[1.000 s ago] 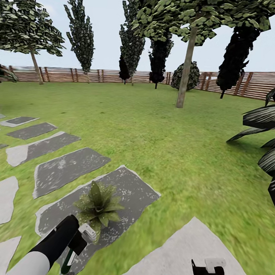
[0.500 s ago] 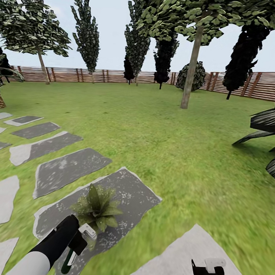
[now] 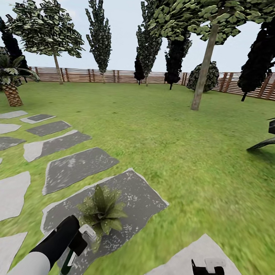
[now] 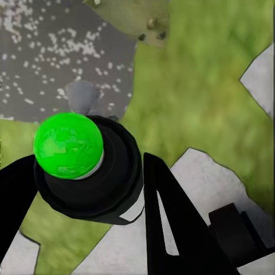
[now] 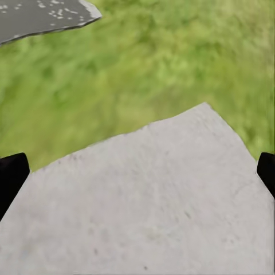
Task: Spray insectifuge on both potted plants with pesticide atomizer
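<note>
From the head view we see our left claw (image 3: pixel 76 246) at about 7 o'clock, low in the picture, pinching the pesticide atomizer (image 3: pixel 68 259), a slim dark bottle hanging down between the fingers. Just beyond it, toward 12 o'clock from the claw, one potted plant (image 3: pixel 102 211) sits on a dark speckled paving stone (image 3: pixel 131 200). Our right claw (image 3: pixel 207 270) shows at 5 o'clock over a pale stone (image 3: pixel 180 262); from here we cannot tell how its fingers stand. A palm (image 3: pixel 10 83) rises at 10 o'clock and a wooden fence (image 3: pixel 127 77) runs along the far lawn.

In the left wrist view, the atomizer's green cap (image 4: pixel 67 145) sits on the dark bottle body, black fingers (image 4: pixel 172 229) pressed against it on both sides, with the speckled stone and grass beneath.

In the right wrist view, the dark fingertips (image 5: pixel 11 177) stand wide apart at the two edges, nothing between them, over the pale stone and grass.

We judge the pickup done; spraying this plant looks next, and a second plant remains to be found.
</note>
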Tool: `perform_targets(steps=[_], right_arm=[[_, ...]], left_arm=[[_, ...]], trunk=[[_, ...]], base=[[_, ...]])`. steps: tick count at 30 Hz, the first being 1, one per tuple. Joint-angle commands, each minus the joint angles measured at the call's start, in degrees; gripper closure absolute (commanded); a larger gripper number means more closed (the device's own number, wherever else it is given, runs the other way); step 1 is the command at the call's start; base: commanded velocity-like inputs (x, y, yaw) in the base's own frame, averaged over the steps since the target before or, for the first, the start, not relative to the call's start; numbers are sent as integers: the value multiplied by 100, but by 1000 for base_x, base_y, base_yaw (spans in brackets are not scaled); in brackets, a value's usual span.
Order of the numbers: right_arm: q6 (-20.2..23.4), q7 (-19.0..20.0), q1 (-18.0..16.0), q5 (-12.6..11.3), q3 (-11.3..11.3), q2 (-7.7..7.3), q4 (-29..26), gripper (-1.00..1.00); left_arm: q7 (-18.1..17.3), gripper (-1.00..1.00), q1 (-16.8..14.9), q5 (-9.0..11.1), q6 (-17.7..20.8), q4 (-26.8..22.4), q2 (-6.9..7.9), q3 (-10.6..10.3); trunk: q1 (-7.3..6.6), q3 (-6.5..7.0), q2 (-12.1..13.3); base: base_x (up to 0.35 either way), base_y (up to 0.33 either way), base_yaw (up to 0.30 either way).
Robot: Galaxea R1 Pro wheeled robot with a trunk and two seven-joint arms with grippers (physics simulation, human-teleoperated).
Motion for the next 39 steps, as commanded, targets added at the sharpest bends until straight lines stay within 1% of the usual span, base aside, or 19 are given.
perform_targets(steps=[1,8,19,22,27,36,39], right_arm=[[-13,-30,-3,60,-19,1,5,-100],[-13,-30,-5,60,-17,1,5,-100],[-13,-30,-5,60,-17,1,5,-100],[-13,-30,-4,60,-18,1,5,-100],[-13,-30,-3,60,-18,1,5,-100],[-13,-30,-3,60,-17,1,5,-100],[-13,-30,-3,60,-18,1,5,-100]], left_arm=[[-56,100,-3,-64,8,-10,5,-19],[-53,100,-3,-77,8,-11,5,-19],[-53,100,-3,-79,8,-19,5,-19],[-53,100,-3,-79,8,-19,5,-14],[-53,100,-3,-79,9,-19,5,-11],[-53,100,-3,-74,8,-26,5,-11],[-53,100,-3,-77,8,-26,5,-11]], trunk=[[1,-6,-2],[1,-6,-2],[1,-6,-2],[1,-6,-2],[1,-6,-2],[1,-6,-2],[1,-6,-2]], base=[[233,-170,4],[156,-200,12],[2,-252,254],[0,-179,73],[0,-26,70],[0,-1,264],[40,-113,98]])
